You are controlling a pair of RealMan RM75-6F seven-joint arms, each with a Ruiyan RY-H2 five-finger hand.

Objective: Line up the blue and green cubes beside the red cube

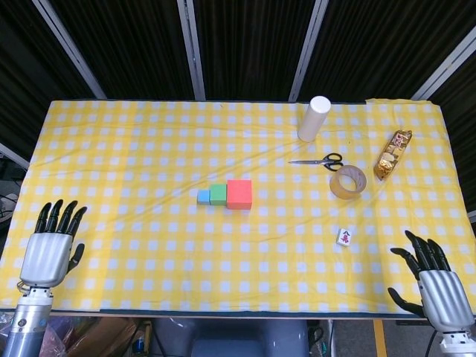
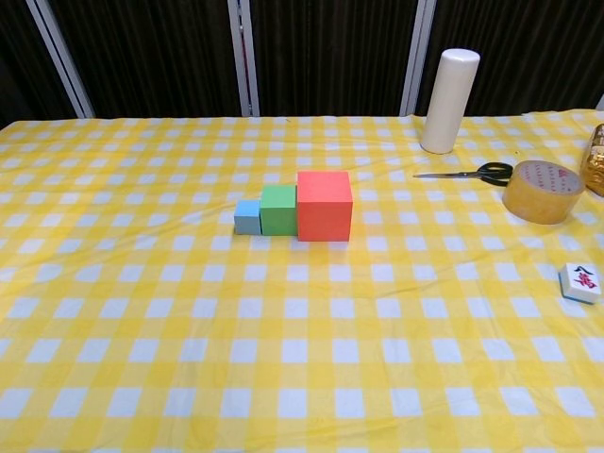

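Observation:
Three cubes stand in a row touching one another at the table's middle: the large red cube on the right, the green cube in the centre, the small blue cube on the left. My left hand hovers at the near left corner with its fingers spread and nothing in it, far from the cubes. At the near right corner my right hand is likewise spread and holds nothing. Neither hand shows in the chest view.
A white cylinder stands at the back right. Scissors, a tape roll and a gold-wrapped packet lie to the right. A small mahjong tile sits toward the near right.

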